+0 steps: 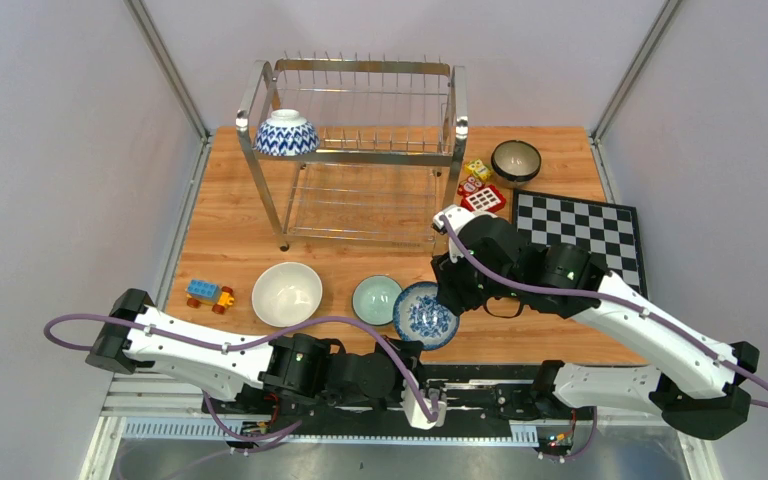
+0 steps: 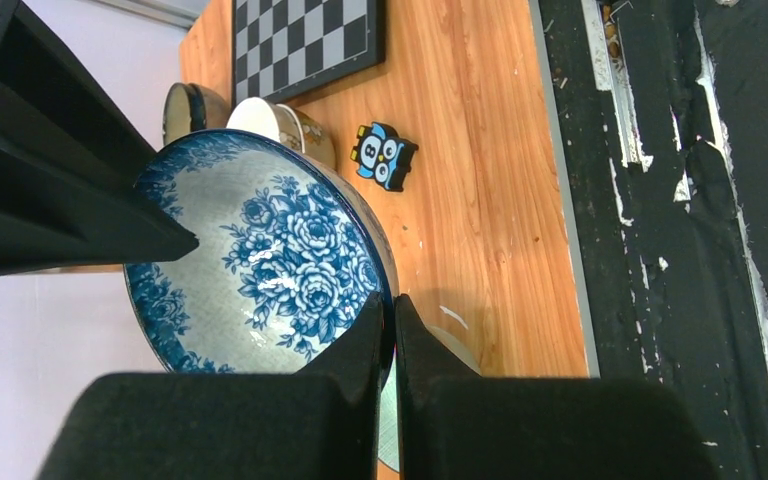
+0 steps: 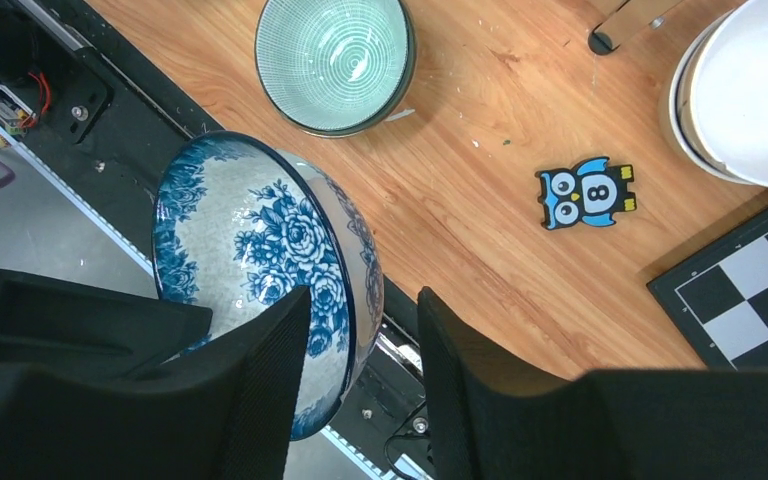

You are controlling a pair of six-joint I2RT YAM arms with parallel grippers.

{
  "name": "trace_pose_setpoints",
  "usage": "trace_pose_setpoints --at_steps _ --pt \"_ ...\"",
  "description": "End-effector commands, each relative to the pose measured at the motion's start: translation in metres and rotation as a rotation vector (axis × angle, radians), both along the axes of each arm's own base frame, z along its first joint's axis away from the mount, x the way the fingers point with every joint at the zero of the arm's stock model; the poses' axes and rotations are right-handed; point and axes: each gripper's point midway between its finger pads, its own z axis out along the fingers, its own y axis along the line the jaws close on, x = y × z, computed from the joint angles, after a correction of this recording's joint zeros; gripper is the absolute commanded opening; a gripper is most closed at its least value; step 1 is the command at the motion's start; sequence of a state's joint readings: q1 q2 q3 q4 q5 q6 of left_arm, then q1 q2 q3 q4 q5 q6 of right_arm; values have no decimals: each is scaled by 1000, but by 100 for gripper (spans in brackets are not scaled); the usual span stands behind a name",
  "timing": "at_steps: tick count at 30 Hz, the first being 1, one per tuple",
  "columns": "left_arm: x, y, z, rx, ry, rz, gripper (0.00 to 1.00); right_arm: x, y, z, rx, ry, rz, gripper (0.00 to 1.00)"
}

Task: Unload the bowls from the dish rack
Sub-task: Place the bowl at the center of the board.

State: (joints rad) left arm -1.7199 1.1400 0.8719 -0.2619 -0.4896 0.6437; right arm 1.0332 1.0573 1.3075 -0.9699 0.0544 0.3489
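Observation:
The dish rack [image 1: 355, 150] stands at the back with one blue-and-white bowl [image 1: 286, 133] on its top tier's left end. A blue floral bowl [image 1: 425, 315] is tilted over the table's front edge. My left gripper [image 1: 407, 350] is shut on its rim [image 2: 388, 300]. My right gripper [image 1: 447, 300] is open and straddles the opposite rim [image 3: 363, 292], one finger inside the bowl [image 3: 250, 230], one outside. A cream-white bowl [image 1: 287, 293] and a celadon bowl [image 1: 376, 298] sit on the table to the left. A dark bowl [image 1: 516, 160] sits at the back right.
A chessboard [image 1: 580, 225] lies at the right. Toy blocks [image 1: 480, 185] lie beside the rack, another toy [image 1: 210, 293] at the front left. An owl block [image 3: 585, 193] and another cream-white bowl [image 3: 750, 90] lie under my right arm, near a rack foot [image 3: 600, 40].

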Motion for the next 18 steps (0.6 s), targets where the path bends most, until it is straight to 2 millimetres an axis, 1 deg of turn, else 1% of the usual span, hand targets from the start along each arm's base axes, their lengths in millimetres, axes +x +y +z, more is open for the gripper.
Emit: trace_pose_setpoints --at_steps 1,5,10,16,18 --pt "-3 -7 16 -81 6 5 0 -2 -5 -9 -39 3 -14 45" --pt "-4 -7 15 -81 9 4 0 -1 -6 -13 -57 4 -14 37" --pt "-3 -7 16 -85 12 9 0 -1 -6 -20 -80 10 -8 24" --pt "-5 -8 15 -97 44 27 0 -2 -5 -19 -84 7 3 5" --pt "-4 -8 14 -103 55 37 0 -3 -5 -18 -82 5 -1 3"
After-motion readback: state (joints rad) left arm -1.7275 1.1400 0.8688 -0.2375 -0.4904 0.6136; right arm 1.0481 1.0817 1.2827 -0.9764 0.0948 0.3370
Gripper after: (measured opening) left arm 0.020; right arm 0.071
